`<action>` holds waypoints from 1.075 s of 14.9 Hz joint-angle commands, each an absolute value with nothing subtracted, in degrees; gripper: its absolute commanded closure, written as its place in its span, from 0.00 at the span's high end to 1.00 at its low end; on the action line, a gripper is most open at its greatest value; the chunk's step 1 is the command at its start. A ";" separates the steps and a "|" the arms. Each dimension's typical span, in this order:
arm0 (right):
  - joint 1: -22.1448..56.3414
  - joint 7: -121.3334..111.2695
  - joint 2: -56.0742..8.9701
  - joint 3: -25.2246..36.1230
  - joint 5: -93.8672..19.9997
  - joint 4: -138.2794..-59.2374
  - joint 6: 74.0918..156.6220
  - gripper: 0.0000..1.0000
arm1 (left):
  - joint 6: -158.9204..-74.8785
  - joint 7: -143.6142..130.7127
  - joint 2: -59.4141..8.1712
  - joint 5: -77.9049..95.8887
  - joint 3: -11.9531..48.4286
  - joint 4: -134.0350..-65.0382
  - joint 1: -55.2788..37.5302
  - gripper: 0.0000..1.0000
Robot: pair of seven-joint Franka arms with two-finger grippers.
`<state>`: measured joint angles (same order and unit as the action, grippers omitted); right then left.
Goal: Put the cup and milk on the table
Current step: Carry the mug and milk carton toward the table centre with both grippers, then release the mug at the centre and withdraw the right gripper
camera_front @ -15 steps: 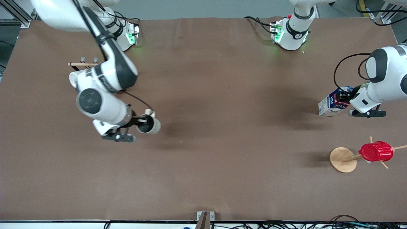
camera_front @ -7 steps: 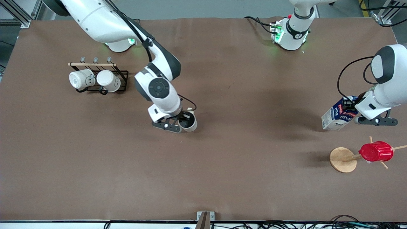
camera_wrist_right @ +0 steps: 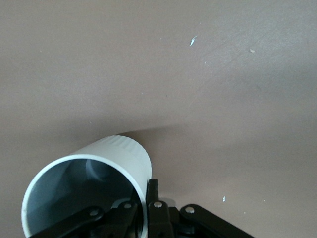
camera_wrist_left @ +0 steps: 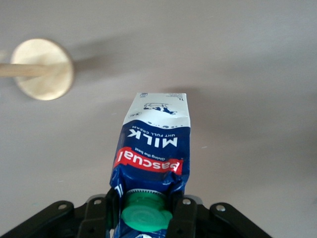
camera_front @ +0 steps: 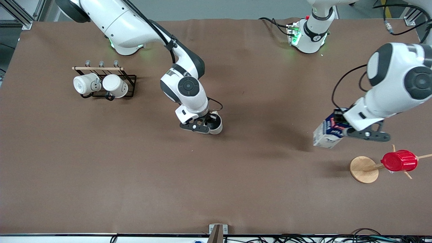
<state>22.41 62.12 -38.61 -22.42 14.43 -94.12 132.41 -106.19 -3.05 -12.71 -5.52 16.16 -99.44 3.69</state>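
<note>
My right gripper (camera_front: 210,124) is shut on the rim of the cup (camera_front: 215,125), an off-white mug with a grey inside, low over the middle of the brown table (camera_front: 216,189). In the right wrist view the cup (camera_wrist_right: 99,173) shows with one finger inside and one outside its wall; my right gripper (camera_wrist_right: 143,210) pinches it. My left gripper (camera_front: 341,130) is shut on the top of the milk (camera_front: 327,135), a blue-and-white carton, tilted in the air over the table toward the left arm's end. The left wrist view shows the milk (camera_wrist_left: 153,153), its green cap (camera_wrist_left: 146,213) between the jaws of my left gripper (camera_wrist_left: 143,213).
A black wire rack (camera_front: 101,77) with two cream mugs stands toward the right arm's end. A wooden peg stand (camera_front: 364,168) carrying a red ribbed cup (camera_front: 399,160) stands near the milk, nearer the front camera. Its round base (camera_wrist_left: 43,69) shows in the left wrist view.
My right arm has carried the cup from near the rack toward the table's middle. My left arm has moved the milk toward the middle and nearer the peg stand.
</note>
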 commanded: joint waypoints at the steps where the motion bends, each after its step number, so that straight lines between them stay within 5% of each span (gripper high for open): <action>1: 22.15 64.16 -39.46 -22.76 16.52 -93.25 132.71 0.52 | -104.59 -11.66 -16.77 -5.01 16.87 -94.59 -1.82 0.18; 3: 21.97 64.16 -39.29 -22.76 16.52 -93.34 132.45 1.00 | -99.96 -14.93 -19.85 -4.92 16.88 -89.33 -5.78 0.18; 6: 19.26 63.37 -36.58 -22.85 16.35 -93.34 130.70 1.00 | -94.93 -19.05 -25.73 -3.17 16.88 -82.90 -10.70 0.18; 14: 2.49 53.58 -15.49 -22.24 16.17 -93.43 109.97 1.00 | -96.49 -31.27 -36.82 -2.99 16.70 -73.84 -21.00 0.18; 16: 1.32 43.90 -12.06 -16.83 15.21 -93.43 108.73 1.00 | -98.52 -34.00 -38.14 -2.99 16.70 -72.95 -22.76 0.19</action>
